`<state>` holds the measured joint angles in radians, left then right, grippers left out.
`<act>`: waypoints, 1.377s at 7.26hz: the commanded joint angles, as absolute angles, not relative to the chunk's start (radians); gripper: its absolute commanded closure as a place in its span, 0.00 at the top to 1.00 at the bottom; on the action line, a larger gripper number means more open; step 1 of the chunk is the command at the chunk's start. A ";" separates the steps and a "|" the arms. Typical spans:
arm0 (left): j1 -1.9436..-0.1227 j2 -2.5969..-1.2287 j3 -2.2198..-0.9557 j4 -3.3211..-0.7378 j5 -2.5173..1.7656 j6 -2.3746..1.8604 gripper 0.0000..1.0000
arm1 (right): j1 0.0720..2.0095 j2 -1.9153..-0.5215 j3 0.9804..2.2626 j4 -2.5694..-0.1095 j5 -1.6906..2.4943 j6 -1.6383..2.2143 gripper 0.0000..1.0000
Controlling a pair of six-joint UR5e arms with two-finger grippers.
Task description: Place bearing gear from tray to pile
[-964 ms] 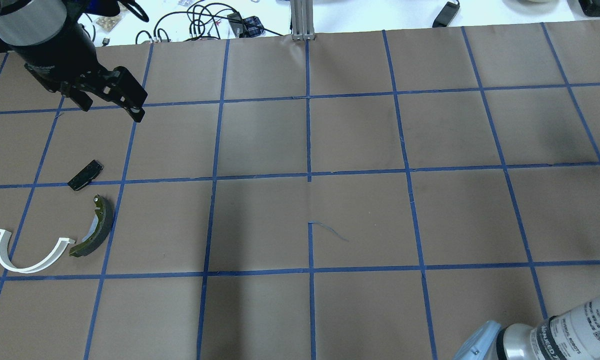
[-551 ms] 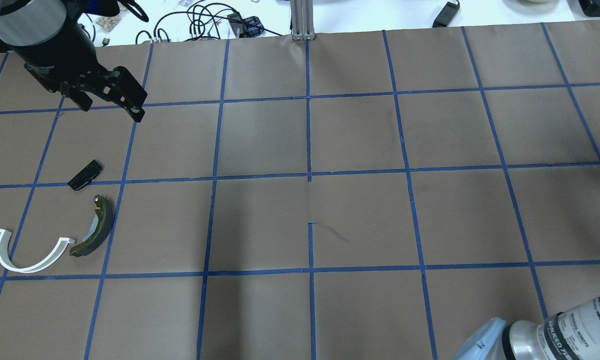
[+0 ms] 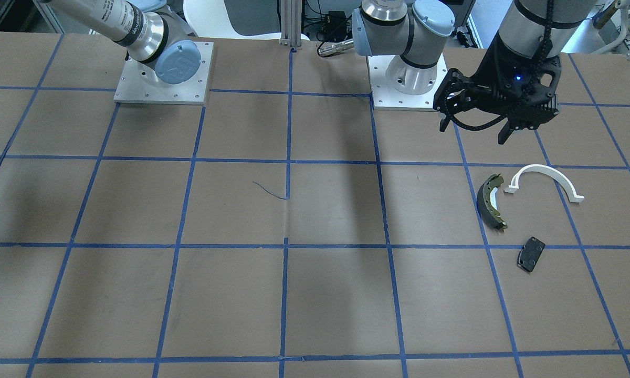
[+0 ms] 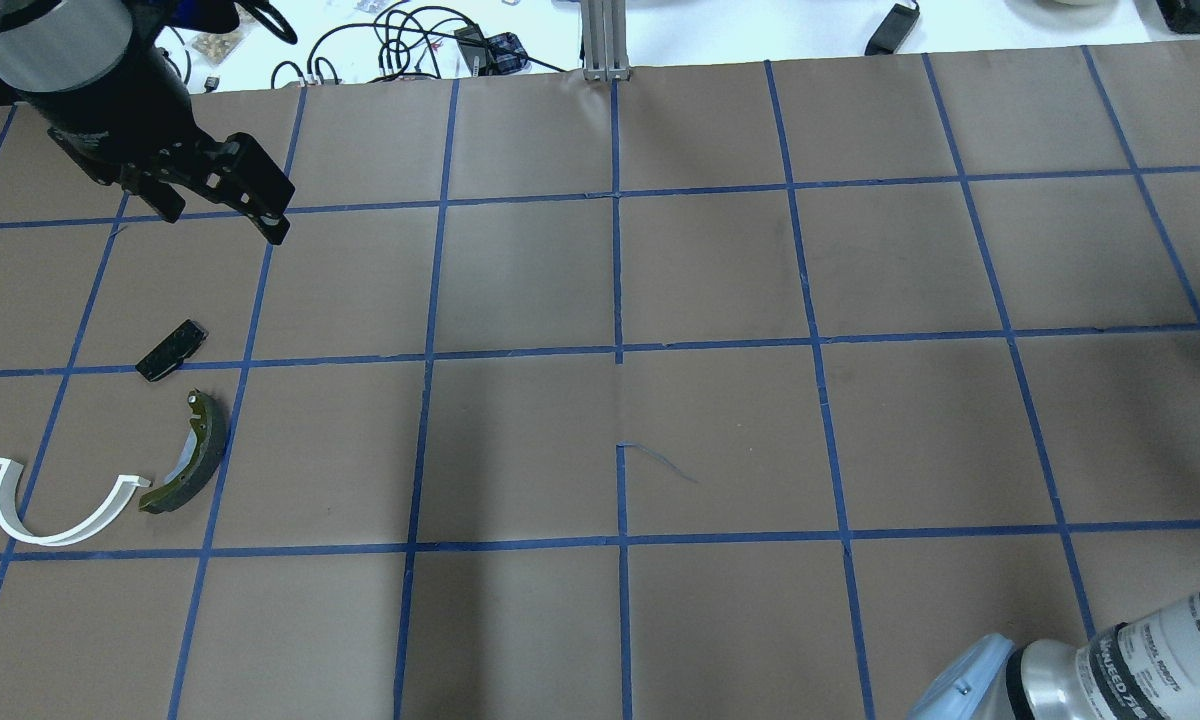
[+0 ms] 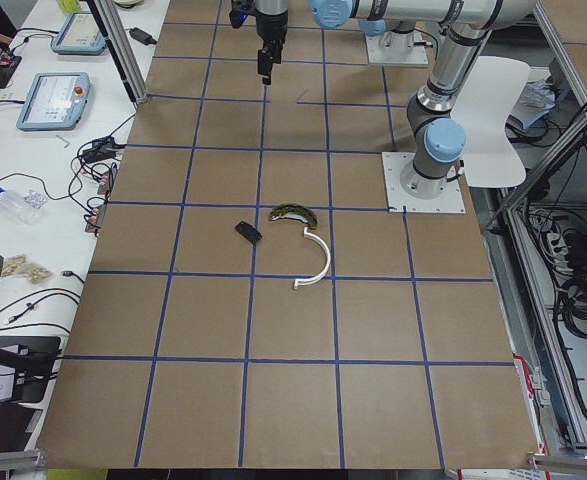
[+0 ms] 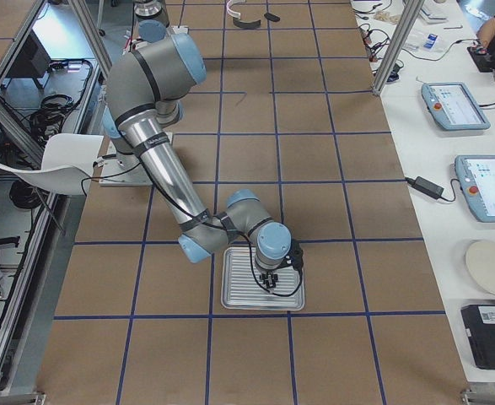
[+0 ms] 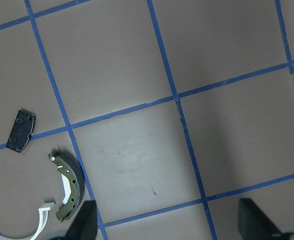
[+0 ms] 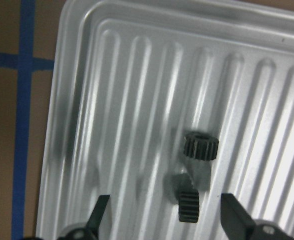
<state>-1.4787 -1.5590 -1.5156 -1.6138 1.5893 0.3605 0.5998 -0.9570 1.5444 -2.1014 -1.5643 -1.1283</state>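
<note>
Two small dark bearing gears (image 8: 201, 145) (image 8: 188, 202) lie on the ribbed metal tray (image 8: 126, 100). My right gripper (image 8: 167, 217) hangs open and empty just above them, its fingertips (image 8: 99, 215) either side of the nearer gear; the exterior right view shows it (image 6: 271, 283) over the tray (image 6: 230, 299). The pile lies far off at the table's left: an olive brake shoe (image 4: 195, 455), a white arc (image 4: 55, 520) and a dark pad plate (image 4: 171, 350). My left gripper (image 4: 222, 215) is open and empty, raised beyond the pile (image 3: 474, 131).
The table is brown paper with a blue tape grid. The right arm's elbow (image 4: 1110, 670) fills the near right corner of the overhead view. Cables and a metal post (image 4: 605, 40) lie beyond the far edge. Both arm bases (image 3: 163, 73) stand at the robot's side.
The right arm's elbow has shifted slightly toward the right in the overhead view. The left arm and the pile have not moved.
</note>
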 commanded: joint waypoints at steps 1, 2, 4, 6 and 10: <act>-1.479 -1.559 -1.516 -1.614 1.589 0.360 1.00 | 0.598 -0.943 1.545 -2.112 -1.595 -1.126 0.55; -1.479 -1.560 -1.516 -1.614 1.589 0.360 1.00 | 0.598 -0.943 1.545 -2.112 -1.614 -1.126 0.35; -1.477 -1.560 -1.516 -1.614 1.589 0.360 1.00 | 0.598 -0.946 1.532 -2.103 -1.615 -1.127 0.00; -1.479 -1.560 -1.516 -1.614 1.589 0.361 1.00 | 0.598 -0.969 1.543 -2.097 -1.617 -1.121 0.00; -1.479 -1.560 -1.516 -1.614 1.589 0.361 1.00 | 0.928 -1.185 1.548 -1.714 -1.641 -0.729 0.00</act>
